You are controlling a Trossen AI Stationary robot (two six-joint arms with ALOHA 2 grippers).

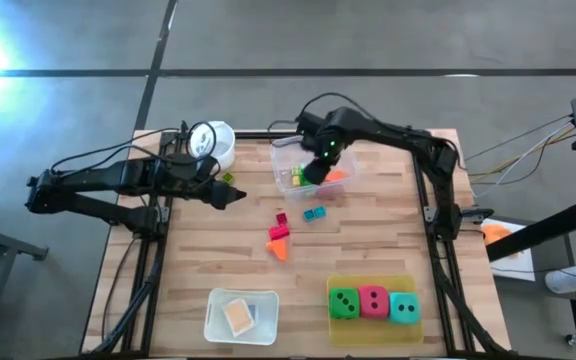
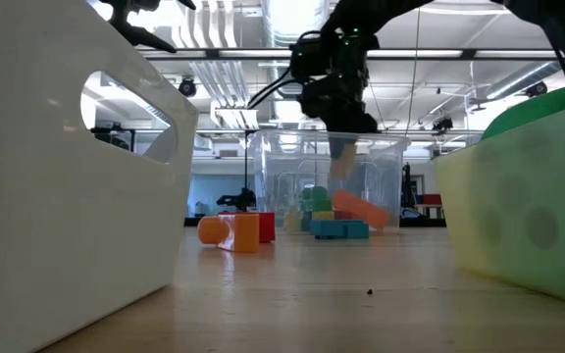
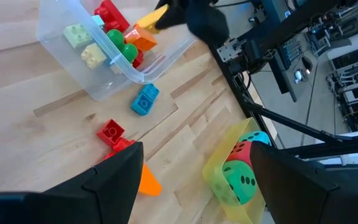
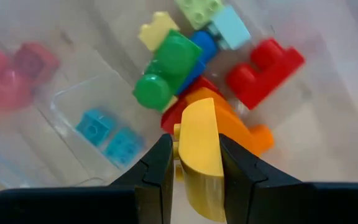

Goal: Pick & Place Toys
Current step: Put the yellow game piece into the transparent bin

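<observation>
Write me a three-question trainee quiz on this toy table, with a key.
1. True or false: the right gripper holds a yellow block above the clear tub.
2. Which dice sits in the middle of the yellow tray? A green, B red, C teal.
3. Fill in: the left gripper waits near the white ____, fingers open.

Key: 1 true. 2 B, the red dice lies between the green dice and teal dice. 3 cup.
</observation>
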